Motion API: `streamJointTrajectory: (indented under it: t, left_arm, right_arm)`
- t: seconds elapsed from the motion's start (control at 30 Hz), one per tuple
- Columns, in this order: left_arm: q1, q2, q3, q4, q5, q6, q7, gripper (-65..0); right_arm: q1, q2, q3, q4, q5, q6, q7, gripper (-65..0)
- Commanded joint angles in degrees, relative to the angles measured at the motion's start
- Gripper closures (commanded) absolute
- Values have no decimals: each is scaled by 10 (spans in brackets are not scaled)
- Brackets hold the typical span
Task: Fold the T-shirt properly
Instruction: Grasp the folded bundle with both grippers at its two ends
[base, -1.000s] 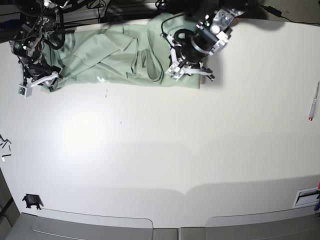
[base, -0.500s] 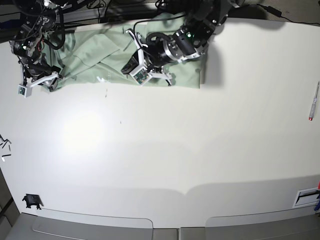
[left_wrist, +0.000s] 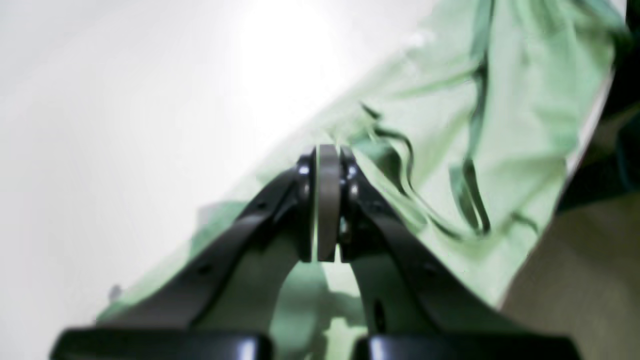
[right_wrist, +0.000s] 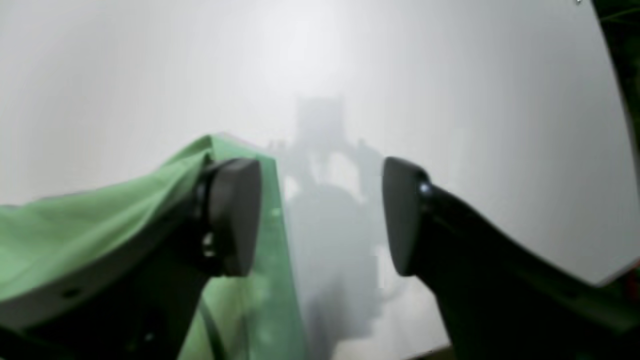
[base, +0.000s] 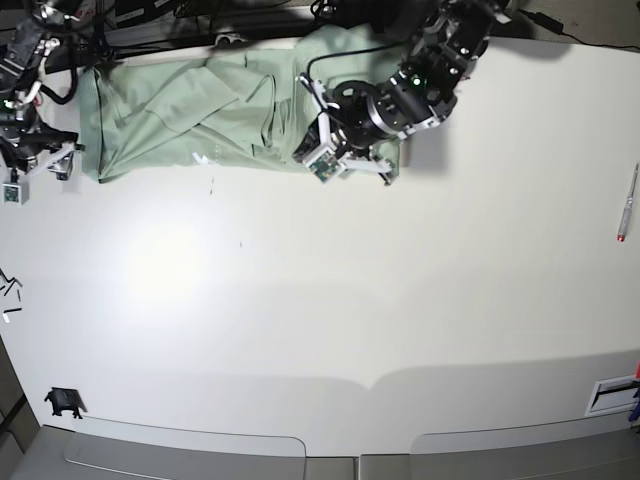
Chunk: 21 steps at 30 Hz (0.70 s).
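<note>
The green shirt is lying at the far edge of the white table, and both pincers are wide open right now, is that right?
Not quite. Only the right pincer is open, its fingers apart beside the green shirt's edge. The left pincer is shut: the left wrist view shows its pads pressed together over the cloth. The shirt does lie at the far edge of the white table.
</note>
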<state>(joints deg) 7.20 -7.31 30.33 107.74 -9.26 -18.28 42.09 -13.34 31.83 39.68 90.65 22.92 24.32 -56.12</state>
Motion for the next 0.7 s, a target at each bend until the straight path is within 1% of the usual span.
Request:
streamJointTrajectory:
  t: [0.0,0.13,0.23,0.3,0.37,0.5,0.67]
  left_arm:
    - [-5,0,0,13,-9,-2,-14,0]
    - [-5,-16,0,13,-7,-2,-14,0]
    - [-5,-16,0,13,-7,-2,-14,0]
    - [-5,-16,0,13,-7,-2,-14,0]
    - [-5,-16,0,13,-7,-2,-14,0]
    - [-5,-16,0,13,-7,-2,-14,0]
    - [-5,-16,0,13,-7,-2,-14,0]
  right_arm:
    - [4,23,9,-12,25,13,3,-369]
    - [21,62,9,-117,154,67,-39,-369]
    - [41,78,9,-199,250,115,-90,-369]
    - [54,83,9,-245,290,139,-121,-369]
    - [64,84,9,-286,314,156,-135,-369]
    - [67,83,9,-349,362,157,-156,-369]
    - [66,81,9,-377,363,157,-168,-369]
